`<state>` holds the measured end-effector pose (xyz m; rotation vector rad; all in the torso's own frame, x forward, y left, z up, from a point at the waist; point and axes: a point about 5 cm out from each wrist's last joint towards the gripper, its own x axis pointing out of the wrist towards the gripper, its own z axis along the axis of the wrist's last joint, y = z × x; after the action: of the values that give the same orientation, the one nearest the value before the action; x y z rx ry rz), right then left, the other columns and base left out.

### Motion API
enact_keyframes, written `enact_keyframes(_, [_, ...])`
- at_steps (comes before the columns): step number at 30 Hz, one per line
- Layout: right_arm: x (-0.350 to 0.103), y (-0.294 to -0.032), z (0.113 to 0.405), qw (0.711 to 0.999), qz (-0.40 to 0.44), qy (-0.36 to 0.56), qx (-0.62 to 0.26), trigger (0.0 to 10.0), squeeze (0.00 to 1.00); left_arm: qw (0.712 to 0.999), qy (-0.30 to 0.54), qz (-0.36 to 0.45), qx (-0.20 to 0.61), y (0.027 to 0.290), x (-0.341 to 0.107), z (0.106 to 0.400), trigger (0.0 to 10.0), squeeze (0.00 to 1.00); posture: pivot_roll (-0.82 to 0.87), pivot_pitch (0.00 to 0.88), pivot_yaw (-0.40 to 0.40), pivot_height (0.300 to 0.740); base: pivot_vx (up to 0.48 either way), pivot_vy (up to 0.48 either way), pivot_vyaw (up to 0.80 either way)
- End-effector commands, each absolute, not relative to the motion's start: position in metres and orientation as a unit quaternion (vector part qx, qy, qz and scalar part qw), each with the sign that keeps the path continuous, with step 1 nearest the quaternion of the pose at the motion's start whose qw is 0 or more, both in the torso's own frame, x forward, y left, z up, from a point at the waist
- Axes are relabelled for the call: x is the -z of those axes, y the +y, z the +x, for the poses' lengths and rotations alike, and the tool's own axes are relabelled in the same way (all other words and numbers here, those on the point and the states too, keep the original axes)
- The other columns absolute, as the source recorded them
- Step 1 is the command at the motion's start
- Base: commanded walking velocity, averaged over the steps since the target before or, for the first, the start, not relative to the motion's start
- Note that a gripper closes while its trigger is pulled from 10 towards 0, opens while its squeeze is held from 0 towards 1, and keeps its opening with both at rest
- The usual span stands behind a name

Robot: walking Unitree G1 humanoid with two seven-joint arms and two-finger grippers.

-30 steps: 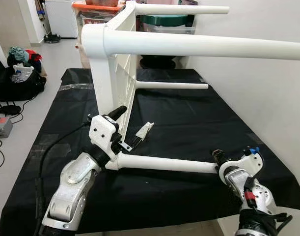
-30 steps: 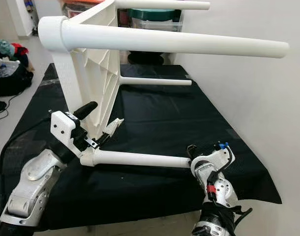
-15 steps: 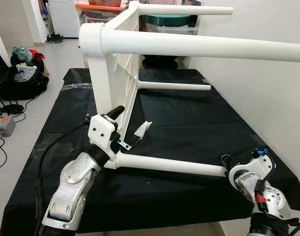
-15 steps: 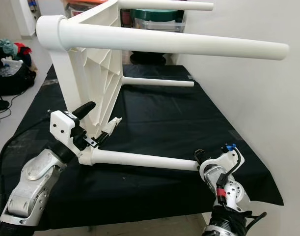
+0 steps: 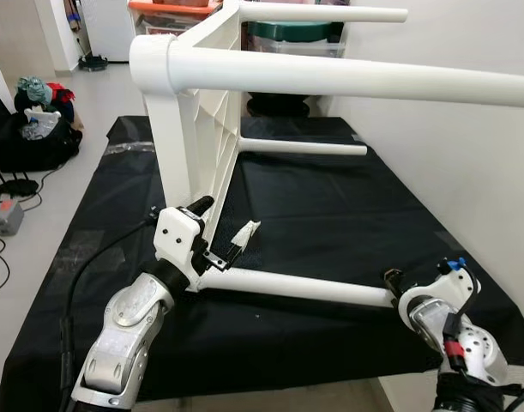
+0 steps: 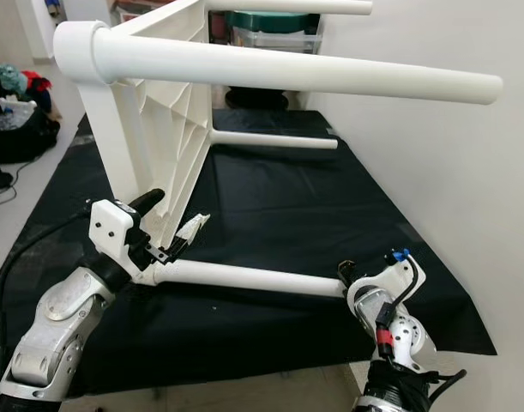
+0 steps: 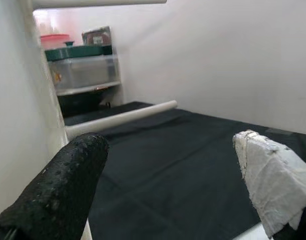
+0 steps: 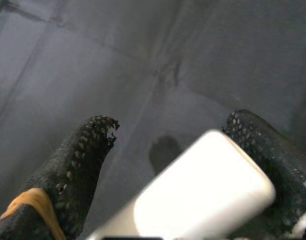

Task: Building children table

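Four legs fitted; children's table lies on its side on black cloth. Lowest leg: right gripper jaws spread around its tip, seemingly touching one finger. Left gripper jaws spread at socket. Twist along axis, avoid prying.

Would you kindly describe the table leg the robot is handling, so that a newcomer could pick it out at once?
Start from the black cloth on the worktop, where the white children's table stands tipped on its side. The leg in question is the lowest and nearest one, lying just above the cloth. Unlike the other legs, it has the left tool at its table end and the right tool at its free tip.
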<state>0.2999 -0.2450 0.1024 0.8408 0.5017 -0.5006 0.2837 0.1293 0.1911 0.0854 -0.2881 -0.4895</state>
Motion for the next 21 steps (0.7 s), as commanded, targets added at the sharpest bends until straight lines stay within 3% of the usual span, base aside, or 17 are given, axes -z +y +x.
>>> enact_keyframes(1, [-0.0701, -0.2397, 0.284, 0.82, 0.403, 0.313, 0.26, 10.0, 0.0, 0.961, -0.134, 0.042, 0.239, 0.1306, -0.1887, 0.2835, 10.0, 0.0, 0.06, 0.0, -0.109, 0.74, -0.326, 0.0, 0.0])
enact_keyframes(6, [-0.0694, -0.2396, 0.2834, 0.819, 0.404, 0.315, 0.261, 10.0, 0.0, 0.96, -0.133, 0.041, 0.244, 0.1288, -0.1886, 0.2833, 10.0, 0.0, 0.06, 0.0, -0.108, 0.74, -0.329, 0.0, 0.0])
enact_keyframes(21, [-0.0683, -0.2424, 0.2813, 0.818, 0.393, 0.323, 0.268, 10.0, 0.0, 0.966, -0.117, 0.068, 0.219, 0.132, -0.1838, 0.287, 10.0, 0.0, 0.06, 0.0, -0.108, 0.74, 0.0, 0.0, 0.0])
